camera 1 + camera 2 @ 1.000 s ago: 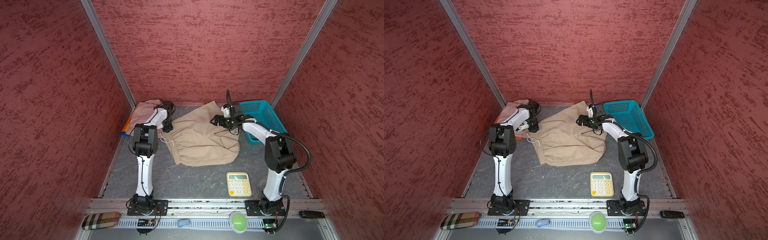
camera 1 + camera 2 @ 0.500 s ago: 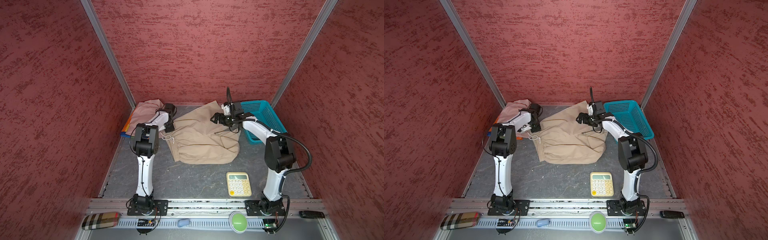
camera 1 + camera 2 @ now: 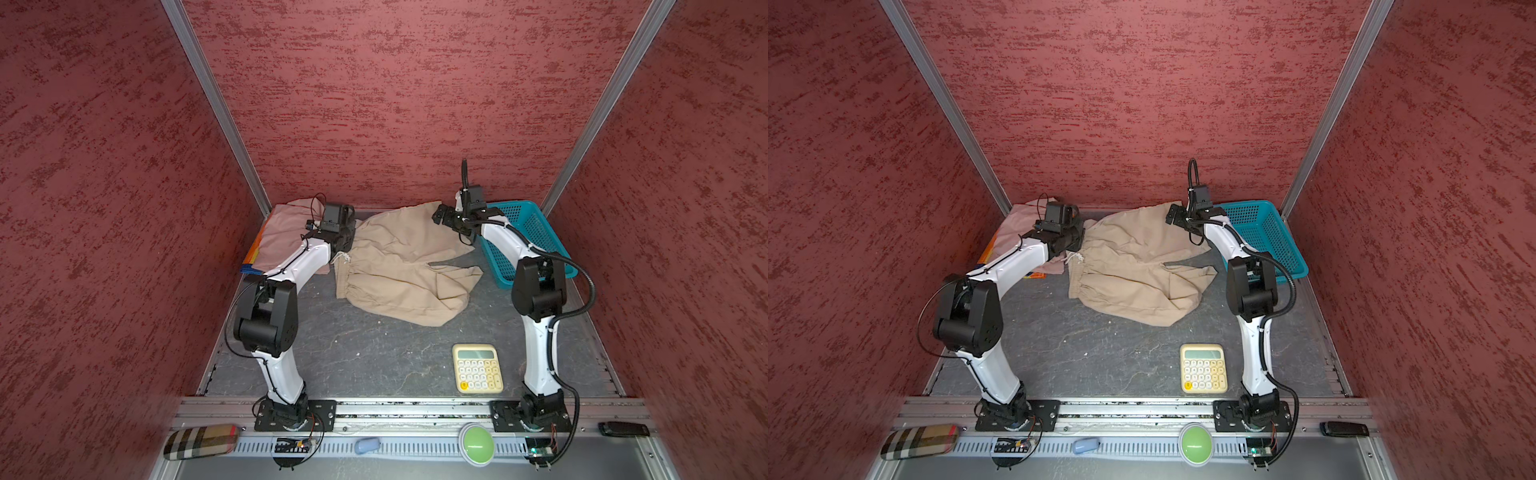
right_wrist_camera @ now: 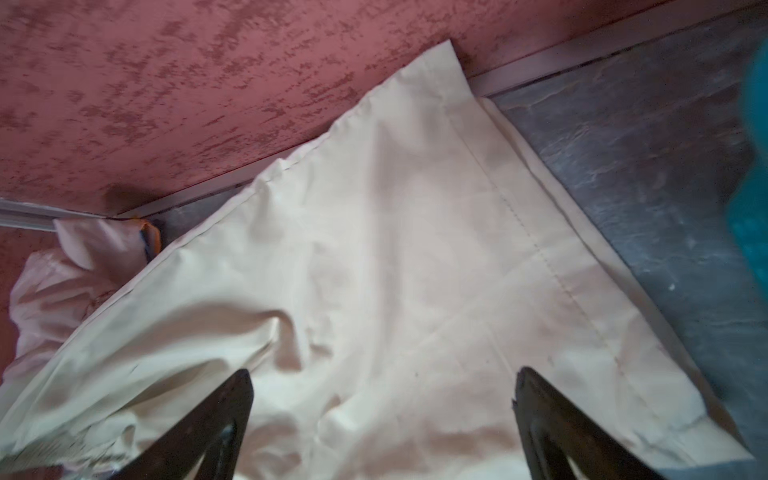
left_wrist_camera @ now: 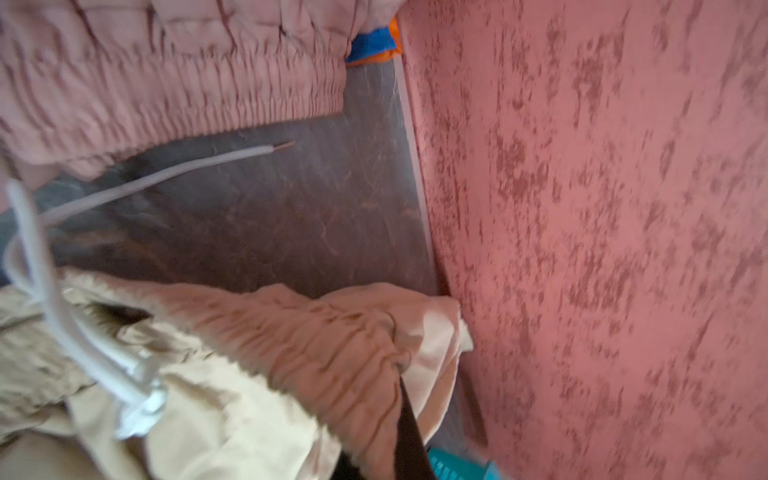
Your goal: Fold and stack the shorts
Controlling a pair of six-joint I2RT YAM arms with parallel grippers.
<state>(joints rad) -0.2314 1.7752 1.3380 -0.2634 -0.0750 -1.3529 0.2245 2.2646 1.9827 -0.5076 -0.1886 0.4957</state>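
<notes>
left end effector, clamping — beige shorts

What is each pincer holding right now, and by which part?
The left pincer pinches the beige shorts at the gathered waistband. The right pincer is open over a leg and holds nothing.

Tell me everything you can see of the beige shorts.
The beige shorts are thin, creased, woven-looking fabric. They lie unfolded and rumpled on the dark grey table. The gathered elastic waist faces left and has a knotted white drawstring. One leg corner reaches the back wall. The left tool is shut, seemingly pinching the waist's far corner. The open right tool is poised over a leg.
</notes>
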